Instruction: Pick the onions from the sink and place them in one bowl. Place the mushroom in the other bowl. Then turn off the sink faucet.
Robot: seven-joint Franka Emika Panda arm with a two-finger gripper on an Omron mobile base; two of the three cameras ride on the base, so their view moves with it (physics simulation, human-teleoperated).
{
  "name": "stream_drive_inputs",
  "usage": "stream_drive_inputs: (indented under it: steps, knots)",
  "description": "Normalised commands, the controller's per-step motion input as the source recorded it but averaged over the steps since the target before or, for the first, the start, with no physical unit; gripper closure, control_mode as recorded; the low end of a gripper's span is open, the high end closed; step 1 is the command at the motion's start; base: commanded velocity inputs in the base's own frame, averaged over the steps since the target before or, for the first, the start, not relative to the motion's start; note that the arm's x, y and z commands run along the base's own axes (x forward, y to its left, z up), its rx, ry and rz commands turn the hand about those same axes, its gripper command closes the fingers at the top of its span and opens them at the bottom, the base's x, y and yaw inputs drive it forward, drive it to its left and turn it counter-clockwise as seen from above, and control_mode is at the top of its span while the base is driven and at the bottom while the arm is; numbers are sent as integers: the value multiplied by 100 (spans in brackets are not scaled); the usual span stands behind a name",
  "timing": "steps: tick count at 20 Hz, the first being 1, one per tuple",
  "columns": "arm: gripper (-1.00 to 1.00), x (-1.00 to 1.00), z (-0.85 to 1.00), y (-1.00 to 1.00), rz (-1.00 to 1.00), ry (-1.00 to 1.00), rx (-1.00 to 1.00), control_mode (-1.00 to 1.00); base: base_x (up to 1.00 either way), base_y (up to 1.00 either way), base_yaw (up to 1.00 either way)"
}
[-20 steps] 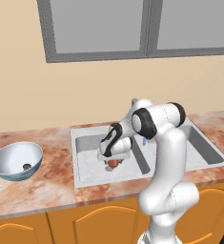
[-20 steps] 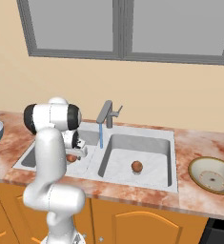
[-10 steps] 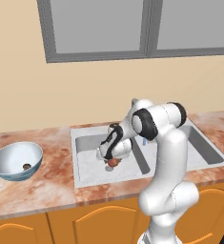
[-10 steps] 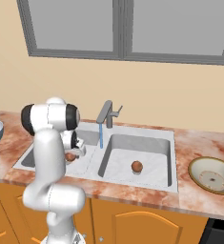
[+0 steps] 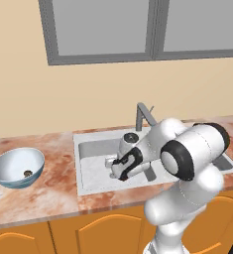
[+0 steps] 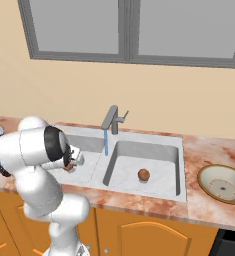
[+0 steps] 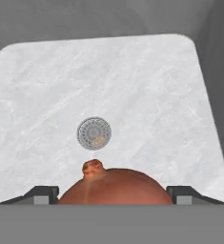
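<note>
My gripper (image 7: 113, 194) is shut on one onion (image 7: 112, 183), orange-brown with a paler tip, held above the left basin's floor and its round drain (image 7: 94, 133). From the base cameras the gripper (image 5: 119, 171) hangs low over the left basin of the sink (image 5: 90, 166), near its front wall. A second onion (image 6: 143, 174) lies in the right basin. On the counter to the left, the blue-and-white bowl (image 5: 17, 166) holds the small dark mushroom (image 5: 27, 173). The pale tan bowl (image 6: 222, 183) sits on the counter to the right. Water (image 6: 106, 142) runs from the grey faucet (image 6: 112, 119).
The marble counter (image 5: 48, 191) runs along both sides of the sink. A divider wall (image 6: 103, 165) separates the two basins. My bent arm (image 5: 187, 149) stands in front of the left basin. A window is on the wall behind.
The onion has come up off the basin floor in my gripper. The gripper has drawn a little toward the sink's front edge, and the arm's elbow has dropped lower and nearer.
</note>
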Motion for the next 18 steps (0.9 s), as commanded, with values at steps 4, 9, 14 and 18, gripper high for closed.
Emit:
stream_drive_inputs:
  steps: [4,9,14,18]
  knots:
    - [100,-28,100,0,-3,-16,1,-100,0,0,0]
    - [100,-14,100,0,-5,-9,2,-100,0,0,0]
    - [100,-35,99,0,-1,-2,2,-100,0,0,0]
    - [100,-65,68,-15,0,-2,1,-100,0,0,0]
